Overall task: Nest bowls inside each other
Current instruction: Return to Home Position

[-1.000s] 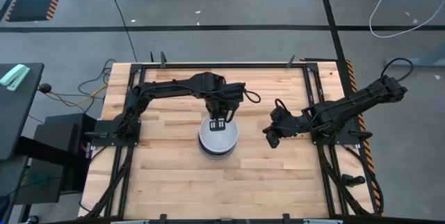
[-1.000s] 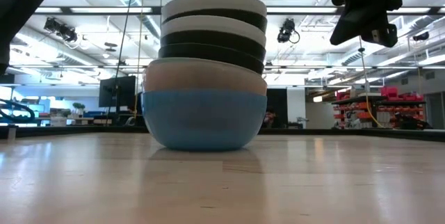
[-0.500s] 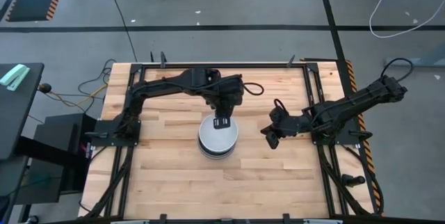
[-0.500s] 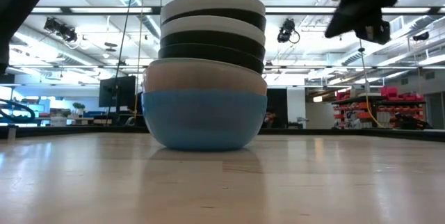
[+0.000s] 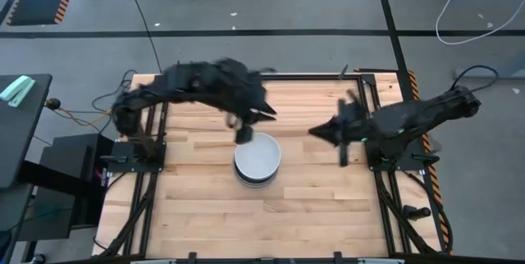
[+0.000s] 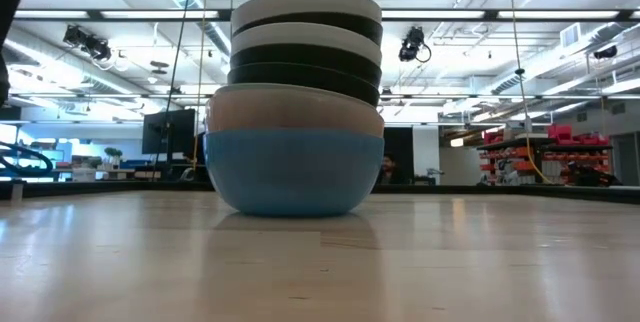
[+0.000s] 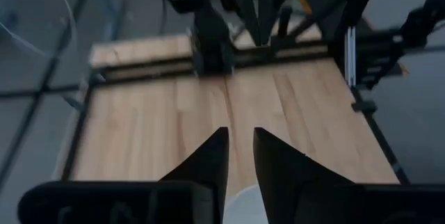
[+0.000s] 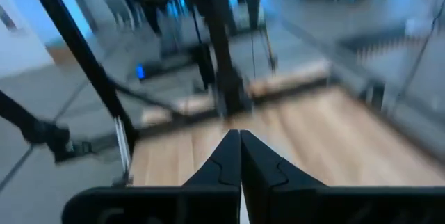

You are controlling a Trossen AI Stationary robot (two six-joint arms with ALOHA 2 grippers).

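The bowls stand as one nested stack [image 5: 257, 159] near the table's middle. In the low view the stack [image 6: 295, 102] rests on a blue bowl [image 6: 293, 172], with a pale grey one, black ones and white ones rising above it. A white bowl is on top [image 5: 257, 154]. My left gripper [image 5: 244, 136] hovers just beyond the stack's far rim, narrowly open [image 7: 240, 147], touching nothing; a white rim [image 7: 240, 209] shows below its fingers. My right gripper [image 5: 318, 131] is shut [image 8: 240, 140], in the air to the right of the stack. Neither gripper shows in the low view.
Bare wooden table [image 5: 205, 207] lies all around the stack. A black metal frame [image 5: 271, 75] runs along the table's far edge and sides. Both arm bases sit at the table's left and right edges.
My left gripper has risen off the top of the stack, out of the low view. My right gripper has risen too and turned, leaving the low view. Both arms are blurred with motion. The stack has stayed where it was.
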